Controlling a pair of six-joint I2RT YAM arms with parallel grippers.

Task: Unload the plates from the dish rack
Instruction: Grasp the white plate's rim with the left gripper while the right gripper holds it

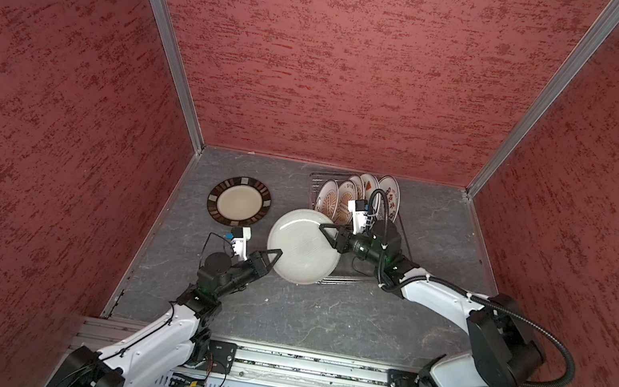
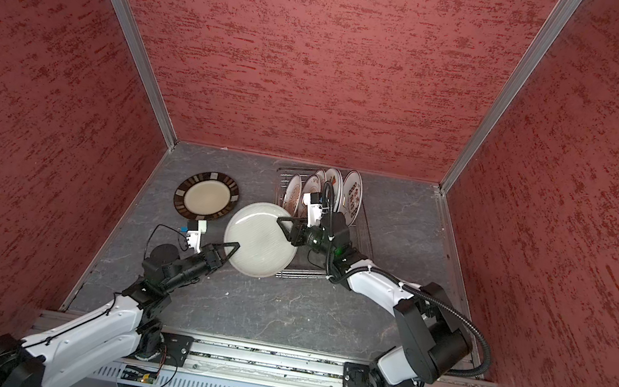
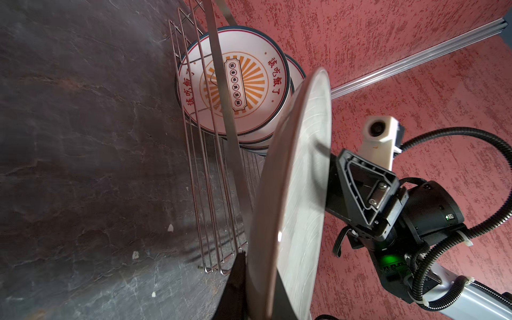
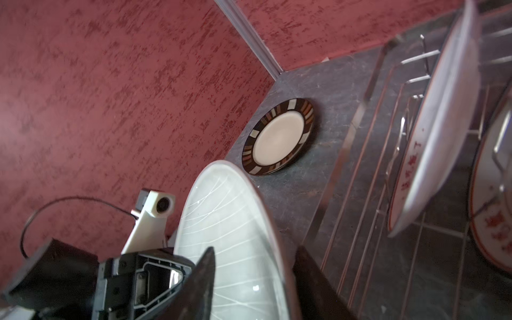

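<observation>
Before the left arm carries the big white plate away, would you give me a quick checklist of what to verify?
1. Grip: left end effector shut on the white plate at its rim: ok.
2. Release: right end effector open, jaws apart: ok.
3. Withdrawal: right end effector clear of the white plate: not ok, the rim sits between its jaws.
4. Clearance: white plate free of the dish rack: cannot tell; they overlap in both top views.
5. Landing spot: striped plate flat on the table, ready for stacking: ok.
6. Rack load: other plates upright in the dish rack: ok.
</observation>
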